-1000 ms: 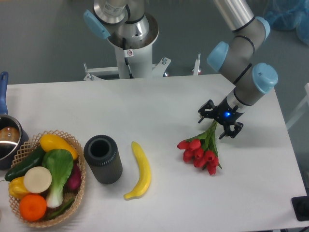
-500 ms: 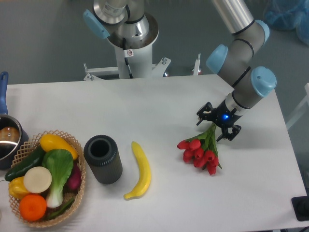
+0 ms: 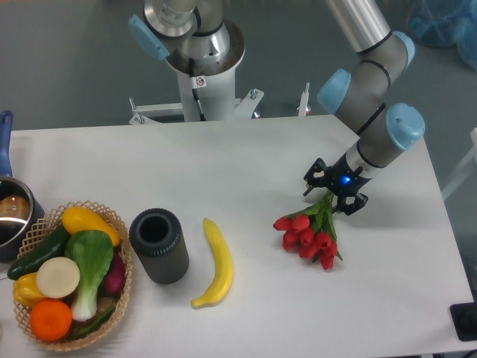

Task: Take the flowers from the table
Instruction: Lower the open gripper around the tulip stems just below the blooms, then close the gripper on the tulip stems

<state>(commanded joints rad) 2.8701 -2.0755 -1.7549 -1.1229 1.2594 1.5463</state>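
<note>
The flowers (image 3: 307,231), a bunch of red tulip buds with green stems, lie on the white table (image 3: 246,164) right of centre, buds toward the front. My gripper (image 3: 332,192) is low over the stem end at the bunch's upper right. Its black fingers (image 3: 314,176) stand on either side of the green stems, still apart, so the gripper is open. The tips of the stems are hidden under the gripper.
A yellow banana (image 3: 215,262) and a dark grey cylinder cup (image 3: 158,245) lie left of the flowers. A wicker basket of vegetables (image 3: 68,277) stands at the front left, a pot (image 3: 10,212) at the left edge. The robot base (image 3: 200,71) is behind the table.
The gripper has shifted slightly left and down onto the stems, and its fingers have drawn a little closer together. The flowers have not moved.
</note>
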